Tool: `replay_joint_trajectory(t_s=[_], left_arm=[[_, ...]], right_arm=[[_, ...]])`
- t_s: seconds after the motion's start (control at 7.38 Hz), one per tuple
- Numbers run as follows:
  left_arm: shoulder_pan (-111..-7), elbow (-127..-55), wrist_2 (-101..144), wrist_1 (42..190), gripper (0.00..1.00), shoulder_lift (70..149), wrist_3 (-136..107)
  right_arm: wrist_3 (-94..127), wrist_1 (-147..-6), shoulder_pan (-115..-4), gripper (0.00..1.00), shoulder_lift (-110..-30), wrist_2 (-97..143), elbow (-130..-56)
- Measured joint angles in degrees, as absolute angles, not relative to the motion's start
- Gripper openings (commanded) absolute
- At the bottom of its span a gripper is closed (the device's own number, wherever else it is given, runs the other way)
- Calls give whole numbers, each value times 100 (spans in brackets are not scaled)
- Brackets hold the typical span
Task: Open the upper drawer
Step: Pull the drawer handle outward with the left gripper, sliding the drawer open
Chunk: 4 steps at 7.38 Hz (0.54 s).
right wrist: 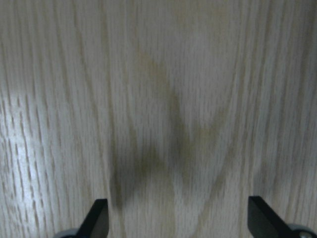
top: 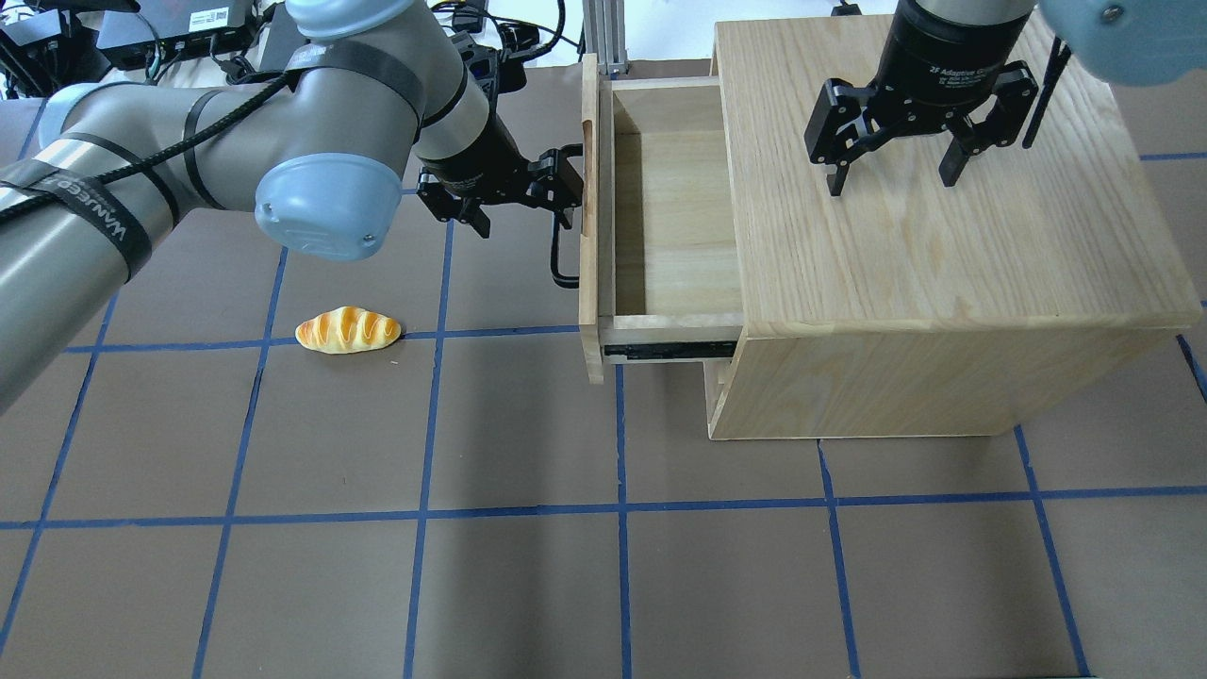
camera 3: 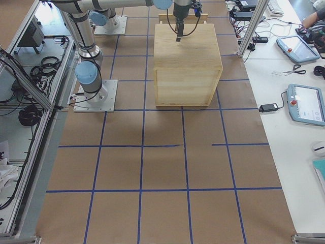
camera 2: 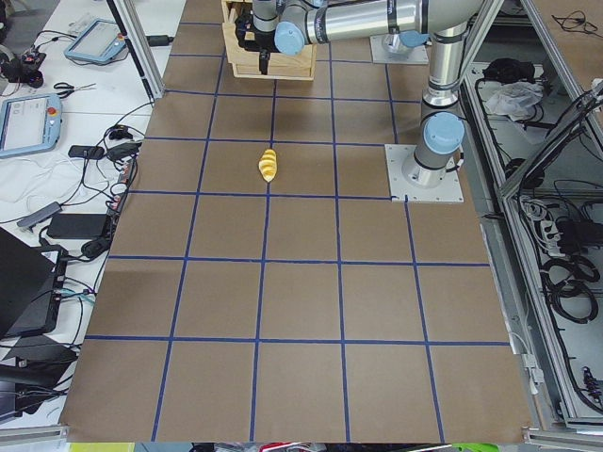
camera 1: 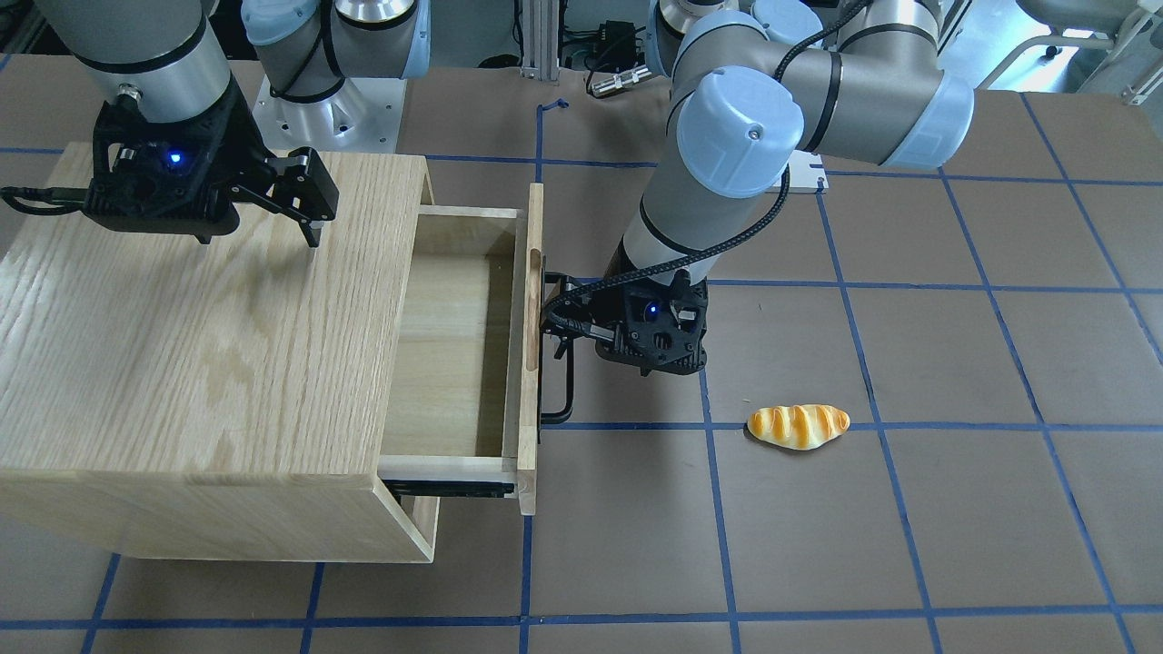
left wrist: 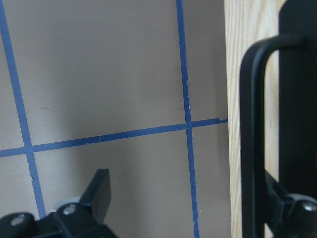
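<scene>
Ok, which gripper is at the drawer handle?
The left gripper: it is open right at the black bar handle of the pulled-out upper drawer. The right gripper hangs open over the cabinet top.

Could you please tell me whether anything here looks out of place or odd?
Only the bread roll stands out: it lies alone on the table, apart from the cabinet. The upper drawer is pulled out straight; nothing looks spilled or damaged.
</scene>
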State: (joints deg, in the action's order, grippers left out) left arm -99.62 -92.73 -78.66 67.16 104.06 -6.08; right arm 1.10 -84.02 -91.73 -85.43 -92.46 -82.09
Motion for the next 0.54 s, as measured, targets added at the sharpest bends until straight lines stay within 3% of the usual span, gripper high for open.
replay_joint_trajectory(t_s=[0.54], left_arm=[[-9807, -9280, -8024, 6889, 100, 10327, -512]], right_arm=[[113, -8402, -9172, 100, -8543, -9246, -8209]])
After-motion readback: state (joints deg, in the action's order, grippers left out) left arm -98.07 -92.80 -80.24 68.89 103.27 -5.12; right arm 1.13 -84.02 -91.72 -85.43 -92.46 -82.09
